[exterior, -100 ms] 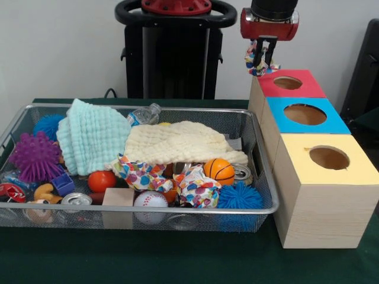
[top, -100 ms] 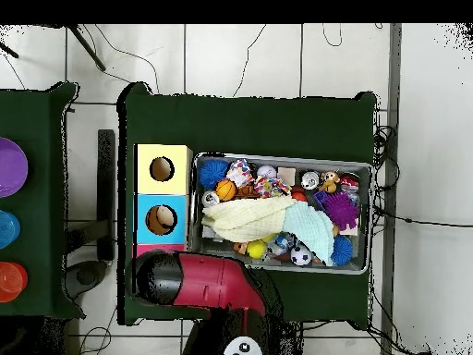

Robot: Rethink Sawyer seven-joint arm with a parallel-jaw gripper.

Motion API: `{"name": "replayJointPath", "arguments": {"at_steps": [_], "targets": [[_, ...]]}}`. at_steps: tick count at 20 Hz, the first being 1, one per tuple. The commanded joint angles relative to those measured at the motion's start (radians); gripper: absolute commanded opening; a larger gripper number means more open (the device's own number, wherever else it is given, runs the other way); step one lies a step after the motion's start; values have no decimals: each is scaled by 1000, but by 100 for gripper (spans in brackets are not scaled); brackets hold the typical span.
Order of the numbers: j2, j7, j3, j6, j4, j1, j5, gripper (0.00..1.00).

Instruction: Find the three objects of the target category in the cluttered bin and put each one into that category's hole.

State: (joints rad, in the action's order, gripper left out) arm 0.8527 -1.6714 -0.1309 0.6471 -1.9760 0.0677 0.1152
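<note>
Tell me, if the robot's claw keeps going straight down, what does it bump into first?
Probably the red box, near its round hole. The gripper points down above that box's left side, holding a colourful crumpled paper. Depth is hard to judge.

The arm (exterior, -100 ms: 269, 18) comes down from above at the right of the front view, showing a black wrist and a red housing. Below it the end effector (exterior, -100 ms: 259, 64) points straight down, its dark fingers (exterior, -100 ms: 264, 54) closed on a crumpled paper (exterior, -100 ms: 254, 60) that hangs between them. In the overhead view the red and black arm (top, -100 ms: 199, 280) lies across the worktop's (top, -100 ms: 249, 120) lower left part, hiding the end effector.
</note>
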Motion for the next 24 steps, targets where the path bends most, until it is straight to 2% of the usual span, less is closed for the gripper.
{"name": "replayJointPath", "arguments": {"at_steps": [1,9,17,24], "targets": [[-8,-312,-17,145,75,34,59,0],[-63,-382,-5,181,148,70,100,0],[-97,-450,-7,133,165,97,156,0],[-122,-458,-11,76,166,77,182,0]]}}
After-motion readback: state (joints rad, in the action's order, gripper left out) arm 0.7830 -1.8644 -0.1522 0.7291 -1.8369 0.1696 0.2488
